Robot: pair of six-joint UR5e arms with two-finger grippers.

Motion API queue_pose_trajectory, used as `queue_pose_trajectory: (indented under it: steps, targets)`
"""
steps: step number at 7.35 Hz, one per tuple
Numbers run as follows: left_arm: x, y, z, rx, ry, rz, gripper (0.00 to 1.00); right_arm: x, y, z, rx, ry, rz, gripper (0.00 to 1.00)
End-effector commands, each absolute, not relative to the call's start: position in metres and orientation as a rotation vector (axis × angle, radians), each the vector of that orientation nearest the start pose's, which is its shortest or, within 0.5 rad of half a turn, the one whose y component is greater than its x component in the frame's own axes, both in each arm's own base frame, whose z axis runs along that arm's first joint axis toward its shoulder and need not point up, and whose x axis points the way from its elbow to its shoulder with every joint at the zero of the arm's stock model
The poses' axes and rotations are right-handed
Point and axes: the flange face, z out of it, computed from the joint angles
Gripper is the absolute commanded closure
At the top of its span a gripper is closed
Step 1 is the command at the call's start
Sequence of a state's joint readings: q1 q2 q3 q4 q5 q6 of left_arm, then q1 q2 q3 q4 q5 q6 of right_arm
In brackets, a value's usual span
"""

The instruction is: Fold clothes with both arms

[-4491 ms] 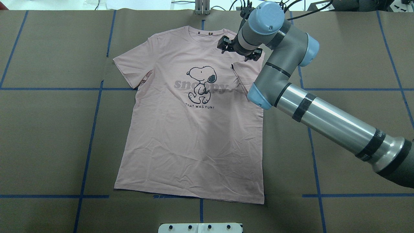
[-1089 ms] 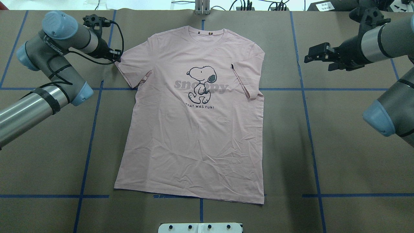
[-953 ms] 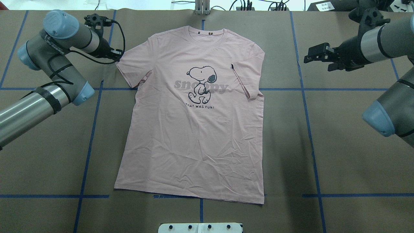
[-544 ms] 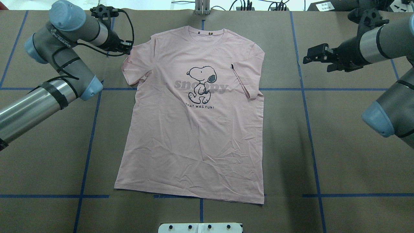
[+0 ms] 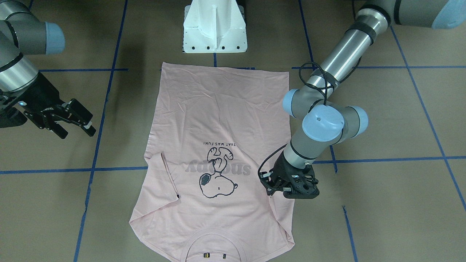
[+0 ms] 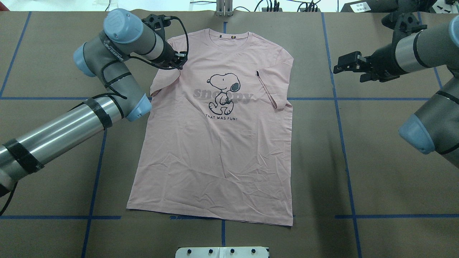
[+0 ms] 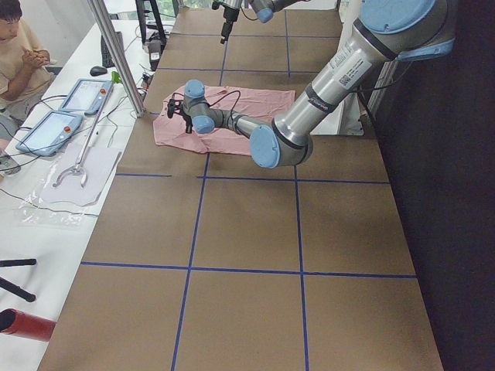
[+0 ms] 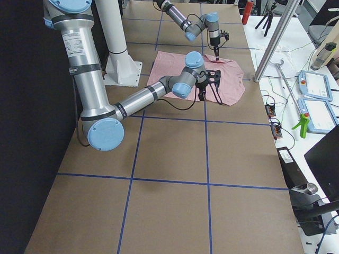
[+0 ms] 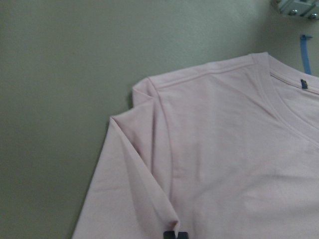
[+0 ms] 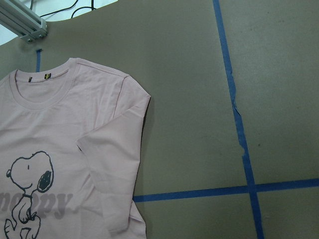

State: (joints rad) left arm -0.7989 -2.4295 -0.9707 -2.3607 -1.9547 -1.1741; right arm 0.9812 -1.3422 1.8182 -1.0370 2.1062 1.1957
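The pale pink T-shirt [image 6: 222,150] lies flat and print-up on the brown table, collar at the far edge. Its right sleeve [image 6: 274,86] is folded inward onto the body. My left gripper [image 6: 178,63] is shut on the other sleeve and holds it raised over the shoulder, leaving a fold at the shirt's left edge [image 6: 157,84]. In the left wrist view the shut fingertips [image 9: 175,235] pinch a pink ridge of cloth [image 9: 149,179]. My right gripper [image 6: 336,67] hovers open above bare table to the right of the shirt [image 5: 218,109], with its fingers [image 5: 91,131] apart.
The white pedestal base [image 5: 214,29] stands at the shirt's hem. Blue tape lines [image 6: 340,143] grid the brown cover. An aluminium post [image 6: 224,9] rises beyond the collar. A person [image 7: 15,54] sits at a side table with tablets [image 7: 46,131].
My left gripper has moved right, carrying the sleeve from the table inward over the shirt's shoulder. The right gripper has moved up and to the right. 4.5 s ago the right arm was over the shirt's right shoulder.
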Motion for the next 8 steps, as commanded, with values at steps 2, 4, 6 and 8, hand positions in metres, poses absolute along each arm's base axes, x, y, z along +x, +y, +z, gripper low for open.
queue_pose_trajectory:
  steps: [2,4,6,8]
  targets:
    - [0.533,-0.662,0.297,0.341,1.014,-0.195,0.93,-0.253,-0.518,0.359,0.231,-1.073,0.268,0.0]
    - [0.532,-0.664,0.279,0.345,1.036,-0.228,0.31,-0.263,-0.516,0.355,0.224,-1.078,0.259,0.0]
    - [0.498,-0.631,0.26,0.373,1.126,-0.239,0.28,-0.32,-0.487,0.324,0.239,-1.097,0.328,0.0]
    - [0.453,-0.571,0.272,0.318,1.225,-0.157,0.27,-0.395,-0.408,0.289,0.205,-1.154,0.491,0.0]
